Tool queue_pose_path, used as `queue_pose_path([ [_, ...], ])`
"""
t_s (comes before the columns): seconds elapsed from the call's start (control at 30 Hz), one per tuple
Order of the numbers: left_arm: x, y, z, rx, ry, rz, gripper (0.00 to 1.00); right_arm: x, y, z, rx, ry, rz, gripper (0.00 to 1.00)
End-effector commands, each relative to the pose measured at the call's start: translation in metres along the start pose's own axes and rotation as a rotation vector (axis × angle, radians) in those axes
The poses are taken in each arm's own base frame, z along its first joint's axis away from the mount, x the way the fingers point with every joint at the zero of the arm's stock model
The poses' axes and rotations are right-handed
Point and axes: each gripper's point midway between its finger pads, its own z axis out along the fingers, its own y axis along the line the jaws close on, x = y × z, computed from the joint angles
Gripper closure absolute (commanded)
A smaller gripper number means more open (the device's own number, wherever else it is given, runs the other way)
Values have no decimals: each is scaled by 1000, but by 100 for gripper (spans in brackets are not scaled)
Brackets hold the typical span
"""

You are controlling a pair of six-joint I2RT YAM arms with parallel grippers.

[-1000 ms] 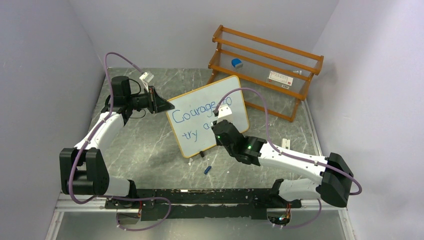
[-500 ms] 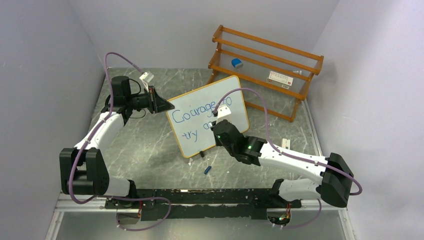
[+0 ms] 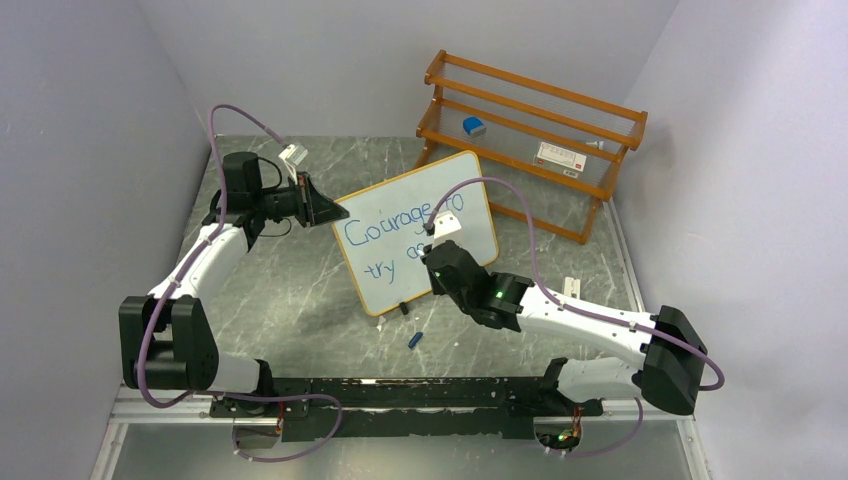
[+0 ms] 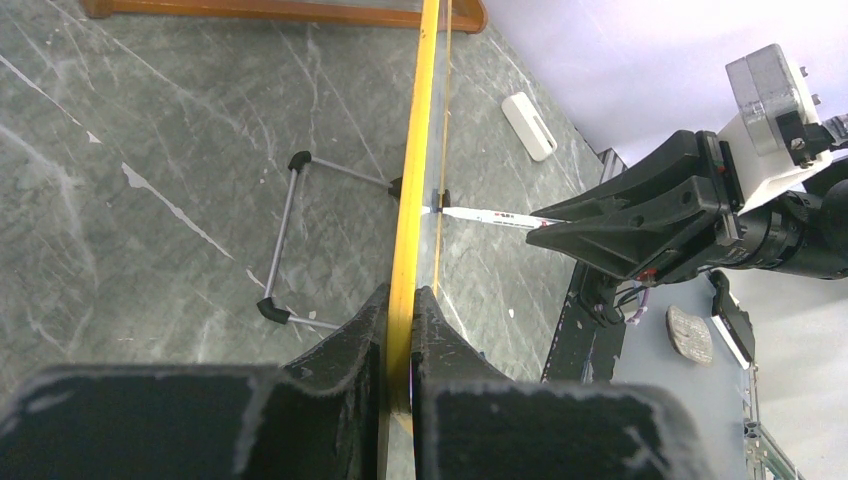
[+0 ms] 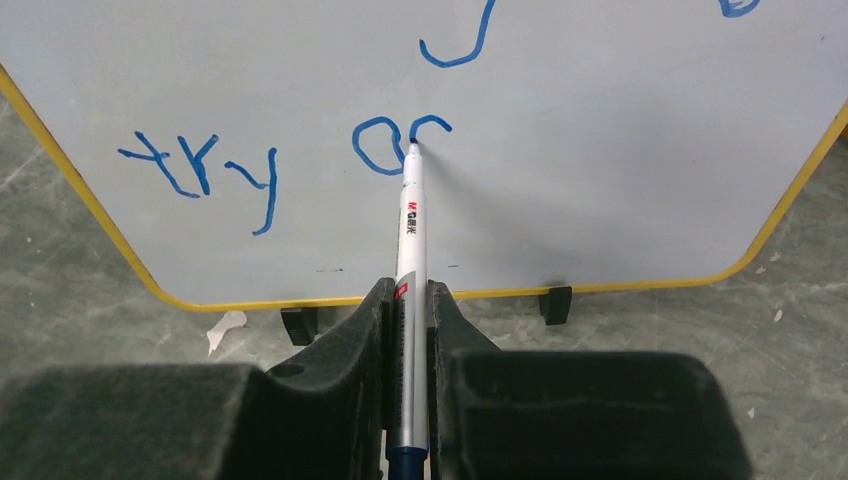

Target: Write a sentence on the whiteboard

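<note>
The whiteboard (image 3: 396, 292) stands tilted on the table with its thin orange frame and black clip feet. My left gripper (image 3: 325, 212) is shut on its left edge; the left wrist view shows the frame (image 4: 420, 150) pinched between the jaws (image 4: 400, 300). My right gripper (image 3: 437, 262) is shut on a silver blue-ink marker (image 5: 410, 220), whose tip touches the board (image 5: 620, 180). The sentence (image 3: 385, 228) reads "Courage to" above "try". After "try" (image 5: 200, 165) come an "a" and a short curved stroke (image 5: 432, 124) at the tip. My right arm hides part of the writing in the top view.
An orange wooden rack (image 3: 530, 105) stands at the back right with a blue eraser (image 3: 474, 126) and a white box (image 3: 560, 155). A blue marker cap (image 3: 415, 340) lies in front of the board. A small white piece (image 3: 571, 287) lies just behind my right arm.
My right gripper has shifted very slightly left with the marker on the second line. The left gripper and the board have not moved.
</note>
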Motion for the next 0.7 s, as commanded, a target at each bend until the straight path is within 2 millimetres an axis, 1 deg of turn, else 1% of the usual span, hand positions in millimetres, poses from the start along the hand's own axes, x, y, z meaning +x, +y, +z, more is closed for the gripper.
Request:
queue_pose_path([
  [0.0,23,17,9,-67,61,-37,95,15,-8,1,29,51,-21,100],
  [0.27,23,18,9,-67,63,-40,95,19,-12,1,48,62,-27,100],
  [0.67,23,17,9,-68,62,-38,95,10,-19,2,91,23,-9,100],
])
